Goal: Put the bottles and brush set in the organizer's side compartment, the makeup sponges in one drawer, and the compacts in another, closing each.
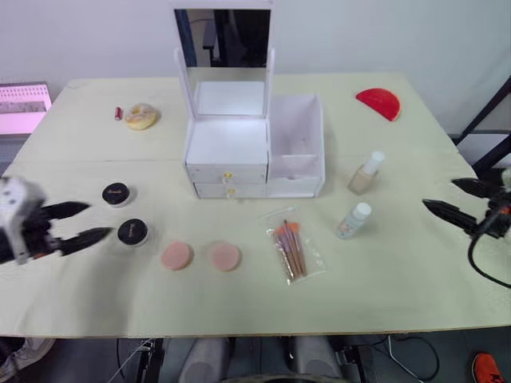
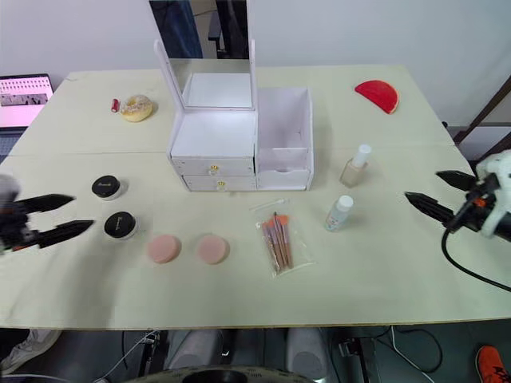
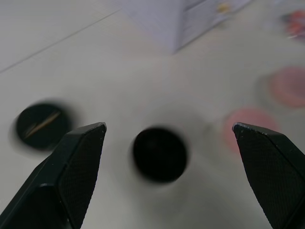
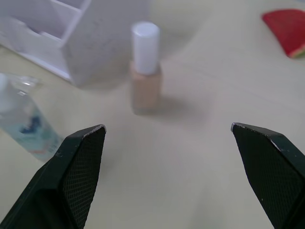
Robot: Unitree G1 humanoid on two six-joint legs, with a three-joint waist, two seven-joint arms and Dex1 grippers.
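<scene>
At the middle of the table (image 1: 399, 295), a white organizer (image 1: 254, 148) is standing with its mirror (image 1: 223, 37) raised, both drawers sitting closed and the side compartment (image 1: 296, 132) lying open on the robot's right. Just right of it a beige bottle (image 1: 365, 174) is standing upright, with a clear bottle (image 1: 352, 221) standing near it; a bagged brush set (image 1: 292, 250) is resting in front of the organizer. Two pink makeup sponges (image 1: 201, 256) are lying side by side left of the brushes, and two black compacts (image 1: 124, 214) farther left. The left gripper (image 1: 86, 223) is hovering beside the nearer compact, fingers spread and empty. The right gripper (image 1: 449, 199) is hanging well right of the bottles, fingers likewise parted, gripping nothing. A doughnut (image 1: 141, 116) and a red slice (image 1: 378, 103) are sitting at the far edge.
</scene>
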